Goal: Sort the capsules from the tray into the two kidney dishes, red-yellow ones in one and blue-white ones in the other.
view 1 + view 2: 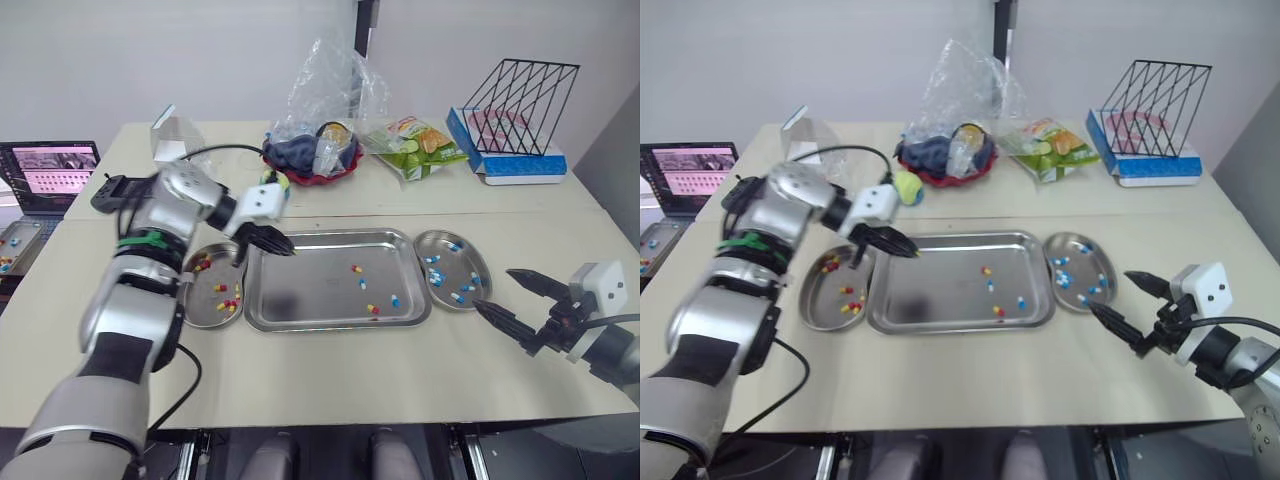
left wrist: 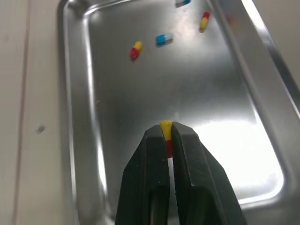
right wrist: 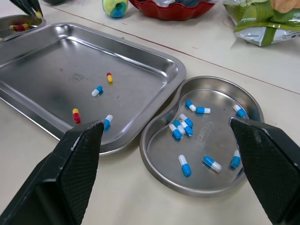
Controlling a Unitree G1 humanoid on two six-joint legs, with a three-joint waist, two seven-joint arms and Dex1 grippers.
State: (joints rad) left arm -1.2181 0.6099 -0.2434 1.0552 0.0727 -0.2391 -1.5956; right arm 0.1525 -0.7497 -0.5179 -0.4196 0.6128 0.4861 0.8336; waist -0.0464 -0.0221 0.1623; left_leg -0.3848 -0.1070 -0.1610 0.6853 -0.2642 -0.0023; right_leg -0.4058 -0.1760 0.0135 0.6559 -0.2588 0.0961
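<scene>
A steel tray (image 1: 310, 292) lies mid-table with a few loose capsules: red-yellow ones (image 1: 356, 268) and blue-white ones (image 1: 395, 300). The left kidney dish (image 1: 198, 312) holds several red-yellow capsules. The right kidney dish (image 1: 458, 268) holds several blue-white ones (image 3: 183, 165). My left gripper (image 1: 283, 247) hovers over the tray's left end, beside the left dish, shut on a red-yellow capsule (image 2: 165, 126) whose yellow tip pokes out. My right gripper (image 1: 494, 288) stands open just right of the right dish, low over the table, with nothing between its fingers (image 3: 79, 159).
Behind the tray sit a red bowl with a plastic bag (image 1: 312, 160), a small ball (image 1: 272, 180), a green snack bag (image 1: 415, 145), and a wire rack (image 1: 520, 100) on a blue box. A laptop (image 1: 50, 175) and a small tray (image 1: 15, 245) are far left.
</scene>
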